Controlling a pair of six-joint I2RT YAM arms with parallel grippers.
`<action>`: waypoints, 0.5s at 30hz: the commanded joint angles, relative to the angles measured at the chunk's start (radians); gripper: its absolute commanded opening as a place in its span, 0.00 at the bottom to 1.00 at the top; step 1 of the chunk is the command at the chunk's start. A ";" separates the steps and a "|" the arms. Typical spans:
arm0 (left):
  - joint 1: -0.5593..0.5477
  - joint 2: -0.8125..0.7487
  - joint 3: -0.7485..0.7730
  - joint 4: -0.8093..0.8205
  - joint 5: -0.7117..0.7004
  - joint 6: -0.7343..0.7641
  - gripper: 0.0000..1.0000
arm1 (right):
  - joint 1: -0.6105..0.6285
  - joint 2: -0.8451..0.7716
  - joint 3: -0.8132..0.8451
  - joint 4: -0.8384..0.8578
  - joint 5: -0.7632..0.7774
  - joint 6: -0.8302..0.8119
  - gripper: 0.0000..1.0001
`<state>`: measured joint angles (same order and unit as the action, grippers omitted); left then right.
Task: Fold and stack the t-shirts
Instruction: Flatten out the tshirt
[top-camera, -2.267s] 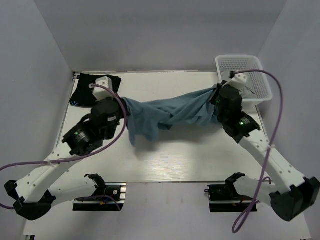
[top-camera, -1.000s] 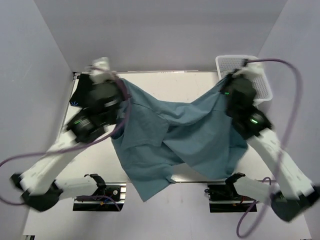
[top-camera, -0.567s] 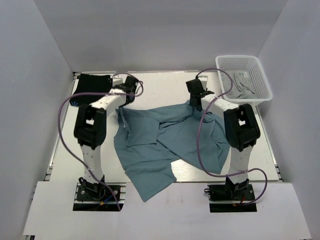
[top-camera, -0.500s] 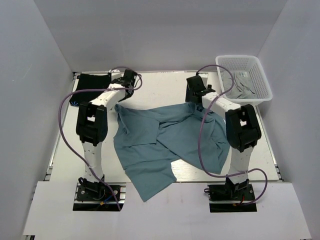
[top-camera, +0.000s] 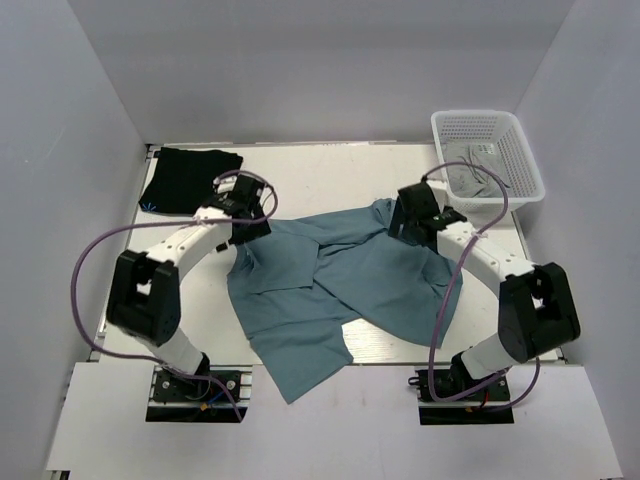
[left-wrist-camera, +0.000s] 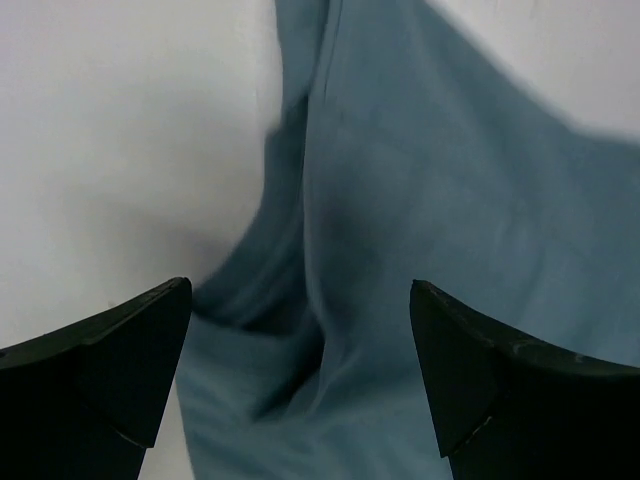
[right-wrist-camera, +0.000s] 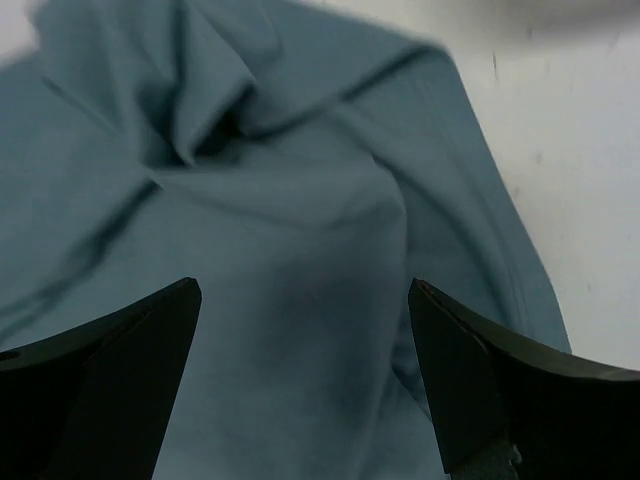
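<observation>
Table (top-camera: 330, 170): white; seen whole in top cam only.
Teal tee (top-camera: 340, 280): mid-table, rumpled. Long axis runs far-right to near-left, w/ near corner hanging over front edge.
Black tee (top-camera: 185, 178): lies flat at far-left corner, apart from teal; top cam only.
Basket (top-camera: 525, 160): far-right corner; top cam only.
L gripper (left-wrist-camera: 300, 370): above teal tee's far-left edge; wrist cam shows jaws wide, nothing held.
R gripper (right-wrist-camera: 300, 370): above tee's far-right folds; jaws wide, empty.
</observation>
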<state>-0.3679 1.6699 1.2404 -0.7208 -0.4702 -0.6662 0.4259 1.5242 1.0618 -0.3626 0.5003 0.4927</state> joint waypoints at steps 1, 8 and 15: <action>-0.023 -0.145 -0.149 0.078 0.244 -0.016 1.00 | -0.007 -0.068 -0.115 -0.016 -0.038 0.063 0.90; -0.072 -0.323 -0.372 0.103 0.332 -0.027 1.00 | -0.018 -0.111 -0.172 0.030 -0.109 0.092 0.90; -0.111 -0.504 -0.488 0.070 0.455 -0.068 1.00 | -0.018 -0.237 -0.278 -0.074 -0.134 0.178 0.90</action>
<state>-0.4644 1.2514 0.8047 -0.6498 -0.1131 -0.6979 0.4126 1.3586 0.8196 -0.3725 0.3805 0.6044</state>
